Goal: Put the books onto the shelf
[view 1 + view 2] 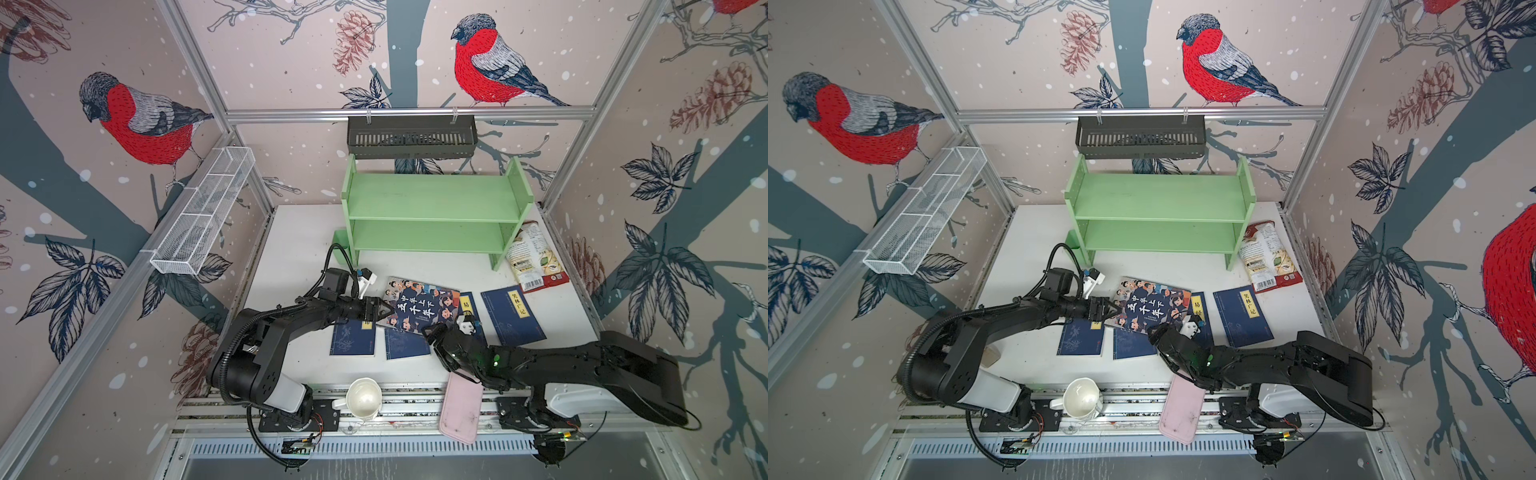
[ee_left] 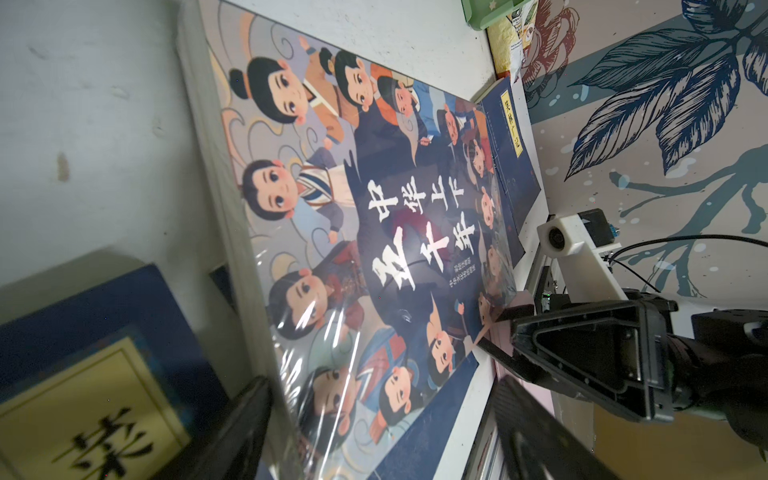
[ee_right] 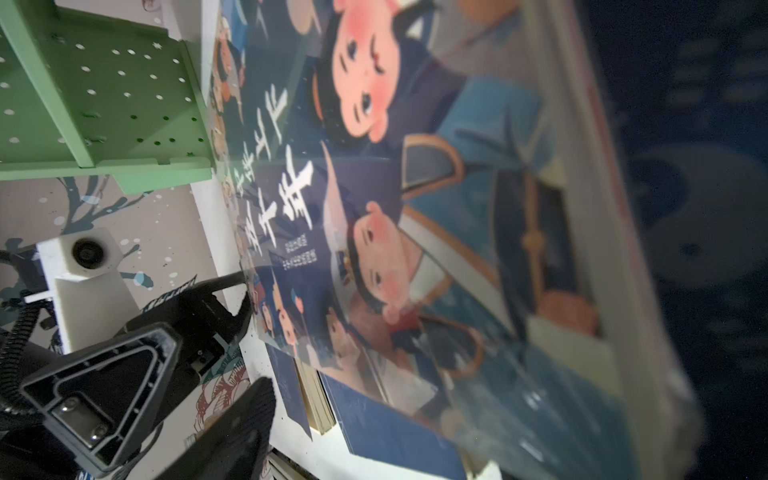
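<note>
Left hand (image 1: pixel 383 309) released at cartoon book (image 1: pixel 419 306) edge; right hand (image 1: pixel 429 330) spread too, at corner; book half-hides navy paperbacks (image 1: pixel 405 347).

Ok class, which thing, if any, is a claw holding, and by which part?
Nothing is clearly gripped. The left claw and right claw stand open at opposite edges of the cartoon book.

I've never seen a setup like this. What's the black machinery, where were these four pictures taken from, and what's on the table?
Two black robot arms with two-finger grippers. Two pictures look down from overhead; two come from wrist cameras. On the white table: an empty green shelf, a cartoon-cover book overlapping navy paperbacks, a snack bag; at the front, a white mug and pink tray. The left gripper and right gripper stand open at opposite edges of that book, gripping nothing.
</note>
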`<action>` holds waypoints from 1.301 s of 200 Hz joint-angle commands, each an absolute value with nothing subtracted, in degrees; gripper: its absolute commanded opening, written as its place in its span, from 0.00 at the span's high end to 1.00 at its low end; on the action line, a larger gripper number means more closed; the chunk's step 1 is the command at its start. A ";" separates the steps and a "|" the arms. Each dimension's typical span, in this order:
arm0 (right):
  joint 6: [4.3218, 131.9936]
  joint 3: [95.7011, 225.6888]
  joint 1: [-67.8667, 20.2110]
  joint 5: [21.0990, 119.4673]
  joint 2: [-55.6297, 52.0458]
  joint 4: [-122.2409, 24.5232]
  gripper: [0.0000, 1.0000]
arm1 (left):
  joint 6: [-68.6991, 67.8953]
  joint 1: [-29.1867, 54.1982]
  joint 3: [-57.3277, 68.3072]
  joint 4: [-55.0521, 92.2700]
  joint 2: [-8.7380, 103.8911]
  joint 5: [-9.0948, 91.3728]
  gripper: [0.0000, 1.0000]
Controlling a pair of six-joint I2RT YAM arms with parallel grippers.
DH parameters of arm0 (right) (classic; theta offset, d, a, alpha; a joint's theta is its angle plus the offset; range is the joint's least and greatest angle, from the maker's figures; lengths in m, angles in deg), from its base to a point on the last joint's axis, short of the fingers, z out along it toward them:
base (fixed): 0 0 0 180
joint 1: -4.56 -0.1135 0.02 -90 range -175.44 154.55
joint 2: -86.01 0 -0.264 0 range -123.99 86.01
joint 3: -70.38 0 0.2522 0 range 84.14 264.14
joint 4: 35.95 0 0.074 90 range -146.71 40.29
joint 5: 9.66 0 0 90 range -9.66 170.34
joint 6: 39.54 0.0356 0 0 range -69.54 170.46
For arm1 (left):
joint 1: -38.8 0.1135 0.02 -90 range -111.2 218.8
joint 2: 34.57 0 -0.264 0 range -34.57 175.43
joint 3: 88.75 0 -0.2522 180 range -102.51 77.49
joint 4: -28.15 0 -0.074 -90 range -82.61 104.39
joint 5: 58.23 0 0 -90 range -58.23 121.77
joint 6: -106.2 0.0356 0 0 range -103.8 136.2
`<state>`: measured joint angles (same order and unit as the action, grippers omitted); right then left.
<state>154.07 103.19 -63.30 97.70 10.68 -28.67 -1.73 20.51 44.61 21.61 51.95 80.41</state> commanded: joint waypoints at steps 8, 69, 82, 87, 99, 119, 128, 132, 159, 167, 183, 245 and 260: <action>159.50 102.54 -65.00 102.63 8.51 -25.54 0.19 | -1.28 20.04 44.62 21.51 53.20 83.32 0.17; 164.37 102.74 -67.33 109.92 8.85 -27.87 0.23 | -1.11 19.90 44.53 21.53 53.54 83.28 0.19; 164.46 103.20 -67.47 111.45 9.19 -28.90 0.24 | -1.00 19.91 44.53 21.42 53.59 83.34 0.19; 164.45 103.37 -67.47 112.02 9.26 -29.26 0.24 | -0.98 19.83 44.53 21.42 53.58 83.33 0.19; 164.60 103.93 -67.43 113.20 9.19 -30.45 0.25 | -1.02 19.84 44.60 21.52 53.73 83.28 0.19; 164.80 104.65 -67.43 114.91 8.66 -30.99 0.25 | -0.96 19.85 44.48 21.38 53.93 83.37 0.20; 164.64 105.12 -67.43 115.38 8.24 -31.22 0.25 | -0.85 19.88 44.53 21.44 53.96 83.33 0.20; 164.63 105.42 -67.43 115.61 8.05 -31.57 0.25 | -0.76 19.84 44.53 21.45 54.02 83.36 0.20; 165.59 106.47 -67.43 116.41 6.28 -32.12 0.25 | -0.93 19.56 44.46 21.56 54.37 83.45 0.20; 165.75 106.34 -67.43 116.67 5.79 -31.21 0.26 | -0.93 19.38 44.51 21.64 54.30 83.66 0.20; 166.03 106.18 -67.52 117.29 4.96 -29.80 0.26 | -0.80 19.03 44.61 21.76 54.12 83.62 0.20; 166.12 104.35 -68.04 119.92 3.20 -23.20 0.27 | -0.21 18.58 44.53 21.43 53.84 83.53 0.21; 165.64 104.61 -68.04 120.38 3.04 -23.19 0.29 | -0.14 18.49 44.53 21.49 54.05 83.54 0.21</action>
